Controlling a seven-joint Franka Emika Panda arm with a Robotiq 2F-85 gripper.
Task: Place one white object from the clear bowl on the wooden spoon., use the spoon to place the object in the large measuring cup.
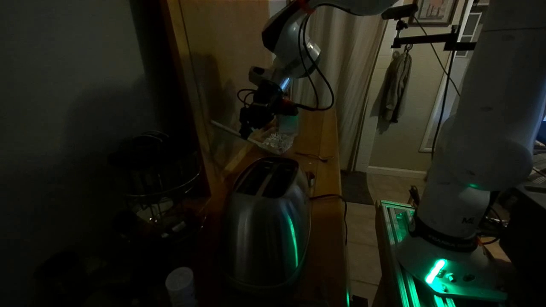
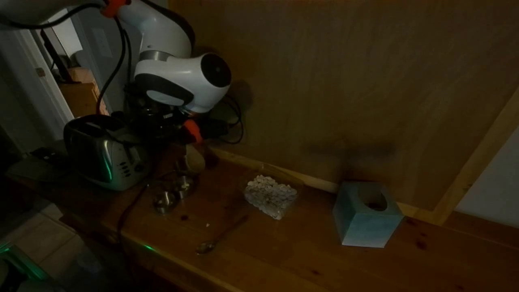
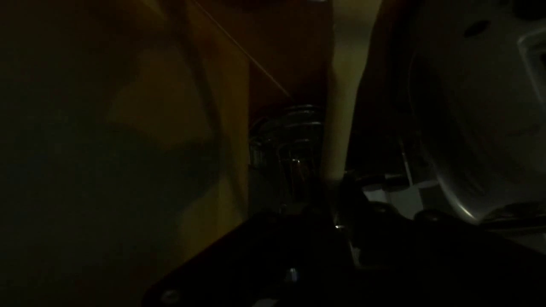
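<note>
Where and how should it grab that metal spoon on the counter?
By the handle, probably, coming down from above with the jaws either side: the metal spoon lies on the counter, and its handle is narrower than its bowl end. The gripper holds a wooden spoon, best set down first.

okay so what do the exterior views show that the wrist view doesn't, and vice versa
Only the exterior views show the clear rectangular container with white pieces in it, the metal spoon and the blue-green tissue box. Only the wrist view looks closely along the wooden spoon gripped in the end effector; it is very dark, and I can make out no thing unique to it. Both share the two-slot toaster, wooden spoon and end effector.
</note>
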